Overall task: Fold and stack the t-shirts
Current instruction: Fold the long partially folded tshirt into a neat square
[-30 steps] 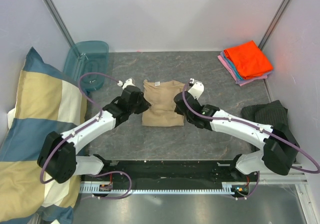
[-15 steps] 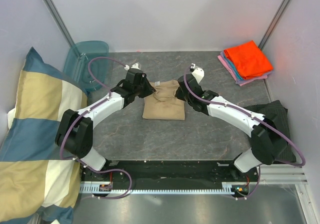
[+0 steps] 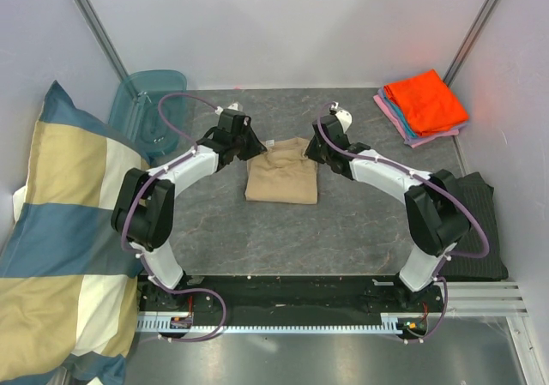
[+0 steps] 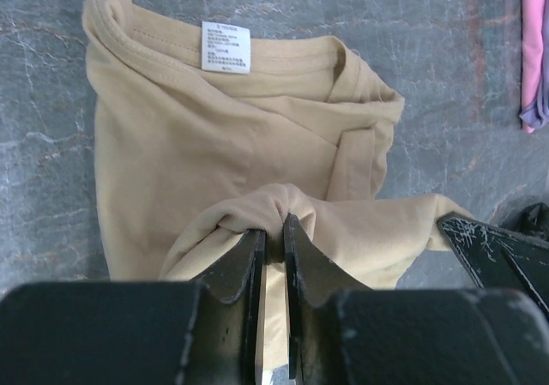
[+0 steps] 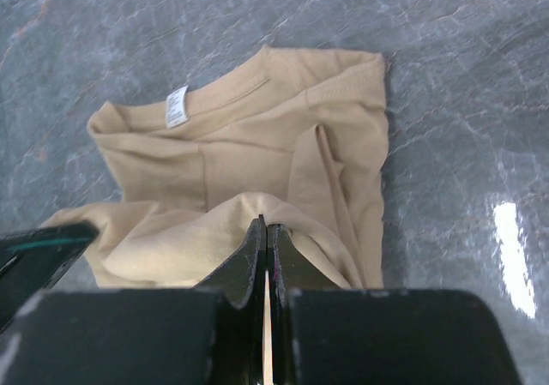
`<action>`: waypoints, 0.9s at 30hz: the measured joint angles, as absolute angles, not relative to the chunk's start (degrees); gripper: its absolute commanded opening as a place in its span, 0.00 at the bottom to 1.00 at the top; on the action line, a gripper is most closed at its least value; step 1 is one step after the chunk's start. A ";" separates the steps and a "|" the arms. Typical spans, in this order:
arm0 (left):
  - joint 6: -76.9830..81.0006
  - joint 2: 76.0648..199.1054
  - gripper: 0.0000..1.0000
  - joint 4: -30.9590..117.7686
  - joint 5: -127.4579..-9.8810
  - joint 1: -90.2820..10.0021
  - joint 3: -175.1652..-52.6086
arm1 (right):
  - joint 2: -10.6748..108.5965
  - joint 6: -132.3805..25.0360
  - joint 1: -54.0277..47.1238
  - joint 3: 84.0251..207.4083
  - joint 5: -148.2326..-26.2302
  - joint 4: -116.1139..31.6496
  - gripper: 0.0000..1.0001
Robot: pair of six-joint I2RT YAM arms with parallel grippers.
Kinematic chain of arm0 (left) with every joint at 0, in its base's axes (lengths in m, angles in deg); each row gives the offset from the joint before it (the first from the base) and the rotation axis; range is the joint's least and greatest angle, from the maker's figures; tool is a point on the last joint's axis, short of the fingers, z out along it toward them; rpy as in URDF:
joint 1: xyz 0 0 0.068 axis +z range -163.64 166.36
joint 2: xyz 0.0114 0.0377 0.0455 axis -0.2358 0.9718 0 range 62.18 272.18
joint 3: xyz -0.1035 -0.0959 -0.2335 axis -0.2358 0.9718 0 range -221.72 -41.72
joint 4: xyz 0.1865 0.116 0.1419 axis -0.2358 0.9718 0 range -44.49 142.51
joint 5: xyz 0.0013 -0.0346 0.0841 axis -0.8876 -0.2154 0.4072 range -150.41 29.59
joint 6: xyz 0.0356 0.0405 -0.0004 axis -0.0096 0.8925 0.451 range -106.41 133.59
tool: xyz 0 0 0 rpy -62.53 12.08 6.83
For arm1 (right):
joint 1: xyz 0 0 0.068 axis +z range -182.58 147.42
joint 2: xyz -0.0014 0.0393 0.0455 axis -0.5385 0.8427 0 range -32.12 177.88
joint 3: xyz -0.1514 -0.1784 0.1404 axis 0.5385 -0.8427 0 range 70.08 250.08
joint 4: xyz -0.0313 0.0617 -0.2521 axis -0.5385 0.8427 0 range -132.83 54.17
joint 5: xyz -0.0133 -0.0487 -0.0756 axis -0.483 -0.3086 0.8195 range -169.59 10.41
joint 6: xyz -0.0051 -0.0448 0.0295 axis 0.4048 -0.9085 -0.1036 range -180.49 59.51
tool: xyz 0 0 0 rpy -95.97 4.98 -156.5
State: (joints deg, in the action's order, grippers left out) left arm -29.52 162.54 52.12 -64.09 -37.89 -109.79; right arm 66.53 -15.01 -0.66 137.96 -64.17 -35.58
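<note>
1. Tan t-shirt (image 3: 281, 179): lies mid-surface (image 3: 283, 248), between the two arms, sleeves tucked in. Part of its cloth is raised off the rest, in two pinches.
2. Left gripper (image 4: 273, 231): jaws narrow, closed on a bunched fold of the tan cloth.
3. Right gripper (image 5: 264, 229): jaws pressed nearly together on a thin fold of the same shirt.
4. Folded stack (image 3: 426, 102): orange on top, blue and pink edges beneath. It sits in the far right corner, well apart from the tan shirt.
5. Other items: checked pillow (image 3: 60, 222) on the left, teal bin (image 3: 150, 106) at far left, dark striped cloth (image 3: 467, 198) on the right.
6. Hazards, as judged:
   - The thin pinch on the right may slip, dropping one corner and skewing the fold.
   - Unequal travel of the two arms would drag the lower layer and wrinkle it.
   - The tucked sleeve strip could open if tugged.
   - Releasing over a bunched layer would leave a lump.
7. View differences:
   - The top view gives the stack, the pillow and the shirt's placement, but the arms hide both grips.
   - The wrist views show the pinches, the collar and its white label (image 4: 226, 46).
   - The left wrist view also catches the opposite jaws and a pink stack edge (image 4: 533, 51).
</note>
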 measured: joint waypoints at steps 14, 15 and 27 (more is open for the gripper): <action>-29.52 170.45 0.23 50.79 -67.57 -33.56 -113.33 | 78.27 -17.48 -8.15 143.90 -72.50 -39.73 0.36; -29.52 170.71 0.35 50.74 -68.16 -33.21 -113.33 | 78.73 -17.99 -8.72 144.34 -73.07 -39.82 0.45; -28.15 161.66 1.00 51.29 -65.47 -24.21 -108.37 | 75.54 -26.18 -23.21 144.23 -81.44 -40.74 0.69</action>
